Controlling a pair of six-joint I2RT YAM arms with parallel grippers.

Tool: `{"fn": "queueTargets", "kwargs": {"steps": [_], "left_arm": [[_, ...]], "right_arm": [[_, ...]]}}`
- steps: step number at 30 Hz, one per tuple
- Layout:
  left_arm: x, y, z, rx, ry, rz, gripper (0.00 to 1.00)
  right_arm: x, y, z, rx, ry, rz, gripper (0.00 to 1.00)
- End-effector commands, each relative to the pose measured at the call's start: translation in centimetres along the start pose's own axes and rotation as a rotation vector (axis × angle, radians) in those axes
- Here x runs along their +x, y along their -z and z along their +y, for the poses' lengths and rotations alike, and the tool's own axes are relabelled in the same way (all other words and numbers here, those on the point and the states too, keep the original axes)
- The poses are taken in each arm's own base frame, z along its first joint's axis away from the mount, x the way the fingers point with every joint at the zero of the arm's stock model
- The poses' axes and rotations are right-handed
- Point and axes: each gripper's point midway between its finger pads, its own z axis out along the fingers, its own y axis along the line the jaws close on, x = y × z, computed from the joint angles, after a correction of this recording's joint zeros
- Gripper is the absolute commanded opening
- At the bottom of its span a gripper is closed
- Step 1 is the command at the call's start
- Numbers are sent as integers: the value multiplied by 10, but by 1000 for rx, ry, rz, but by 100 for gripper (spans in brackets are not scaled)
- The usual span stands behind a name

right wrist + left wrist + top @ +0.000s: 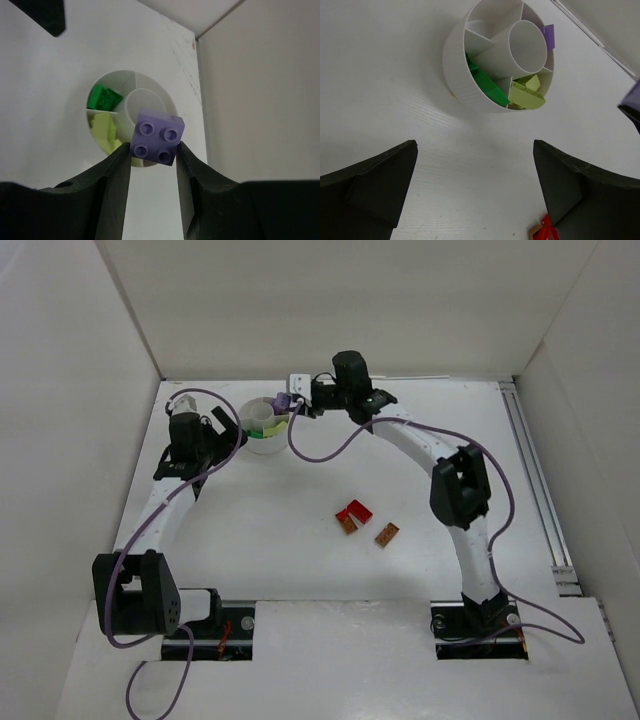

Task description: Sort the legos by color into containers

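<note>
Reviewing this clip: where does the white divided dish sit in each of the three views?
Top external: the white dish is in the upper middle, slightly left of centre.
Left wrist: top centre.
Right wrist: centre-left, partly behind the held lilac lego.
Shared landmark: the green legos, in the wedge next to the yellow-green legos.

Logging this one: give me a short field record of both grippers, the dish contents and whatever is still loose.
right gripper: shut on a lilac brick, moving toward the white dish
left gripper: open, empty, pointed at the dish
dish contents: green bricks in one wedge, yellow-green bricks in the next
loose: two red bricks and two orange-brown bricks on the table
step: lilac brick not yet released
</note>
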Motion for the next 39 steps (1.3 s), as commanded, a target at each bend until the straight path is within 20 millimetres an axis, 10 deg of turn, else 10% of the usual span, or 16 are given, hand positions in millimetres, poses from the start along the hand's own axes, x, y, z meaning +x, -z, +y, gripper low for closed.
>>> {"fn": "queueTargets", "kwargs": {"steps": [1,9,27,39], "left_arm": [[-12,3,-13,75,-48,-52,100],[-21,1,-4,80,-41,-81,100],[-11,-3,-3,113,-47,-41,100],[-9,-7,-3,115,-55,-29,100]], "right_arm": [[-15,-11,-13,-105,133,-225,27],[19,-61,-37,33,87,-143,27],[60,-75,-62,264,30,-8,39],[51,-79,-62,285,44,1,52]]}}
